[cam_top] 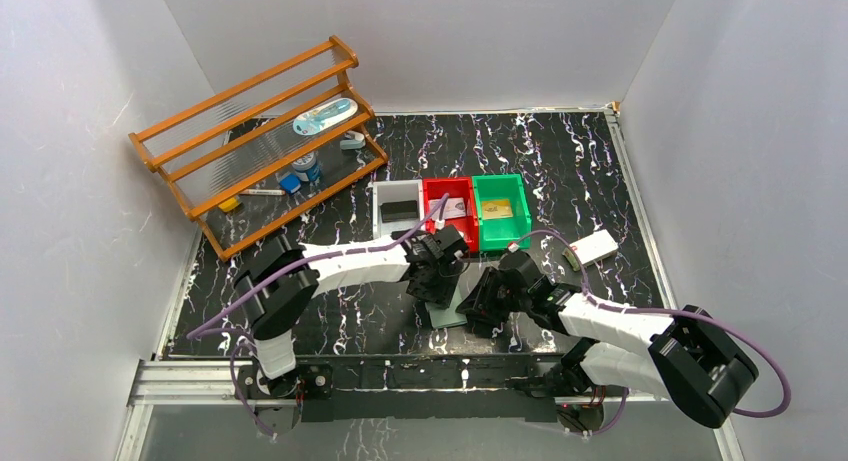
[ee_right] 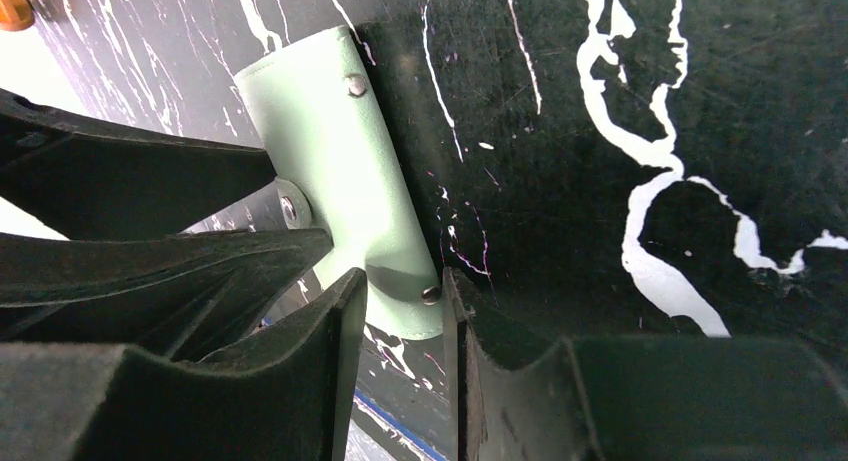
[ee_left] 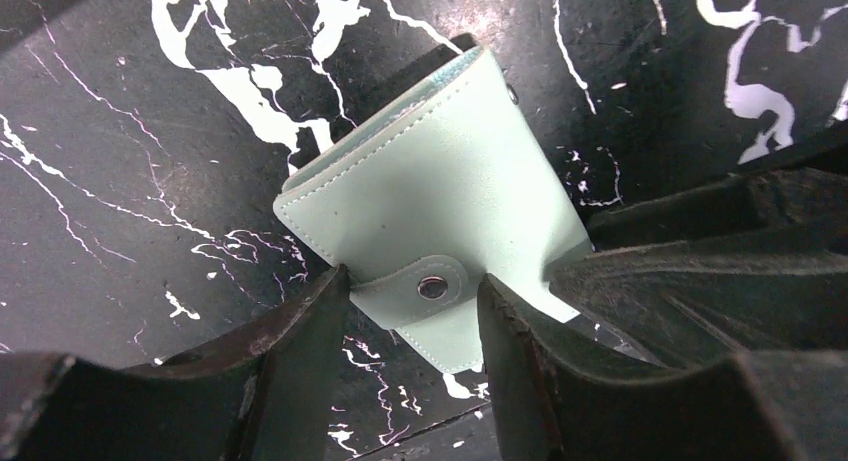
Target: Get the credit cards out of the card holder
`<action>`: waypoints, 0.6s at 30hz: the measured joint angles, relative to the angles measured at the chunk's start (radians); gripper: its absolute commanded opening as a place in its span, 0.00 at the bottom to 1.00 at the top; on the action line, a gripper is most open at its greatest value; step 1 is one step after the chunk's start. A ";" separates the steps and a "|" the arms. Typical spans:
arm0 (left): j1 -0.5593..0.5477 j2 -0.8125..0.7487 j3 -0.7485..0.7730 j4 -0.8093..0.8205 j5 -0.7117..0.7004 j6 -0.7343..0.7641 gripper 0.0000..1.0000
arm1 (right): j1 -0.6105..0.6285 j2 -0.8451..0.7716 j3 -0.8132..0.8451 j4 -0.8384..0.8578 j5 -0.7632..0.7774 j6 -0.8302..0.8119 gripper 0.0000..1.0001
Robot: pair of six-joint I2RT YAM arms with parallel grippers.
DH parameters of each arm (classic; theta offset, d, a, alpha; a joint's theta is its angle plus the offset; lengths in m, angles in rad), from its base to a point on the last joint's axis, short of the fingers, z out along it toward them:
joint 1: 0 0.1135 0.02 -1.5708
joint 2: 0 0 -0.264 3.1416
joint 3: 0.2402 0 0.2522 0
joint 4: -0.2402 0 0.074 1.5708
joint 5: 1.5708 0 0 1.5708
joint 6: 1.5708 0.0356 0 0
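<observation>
The card holder [cam_top: 446,316] is a pale grey-green wallet, folded shut with its snap tab fastened, lying on the black marbled table between my two grippers. In the left wrist view the holder [ee_left: 440,181] lies under my left gripper [ee_left: 412,281], whose jaws stand open either side of the snap tab. My right gripper [ee_right: 403,276] is narrowly open with a studded corner of the holder [ee_right: 330,151] between its tips. In the top view the left gripper [cam_top: 430,289] and right gripper [cam_top: 480,306] flank the holder. A dark card [cam_top: 400,211] lies in the grey bin, and printed cards lie in the red bin [cam_top: 455,209] and the green bin [cam_top: 497,209].
Three small bins, grey [cam_top: 384,193], red [cam_top: 436,186] and green [cam_top: 500,181], stand in a row behind the grippers. A white box with a red mark [cam_top: 592,247] lies to the right. An orange wooden rack [cam_top: 260,146] with small items stands at the back left.
</observation>
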 measured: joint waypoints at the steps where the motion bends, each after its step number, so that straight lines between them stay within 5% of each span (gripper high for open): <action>1: -0.006 0.013 0.013 -0.017 -0.015 0.000 0.47 | 0.000 -0.002 -0.006 0.009 -0.001 0.004 0.43; 18: -0.069 0.092 0.142 -0.154 -0.151 0.007 0.17 | 0.000 -0.006 -0.027 0.058 -0.008 0.026 0.45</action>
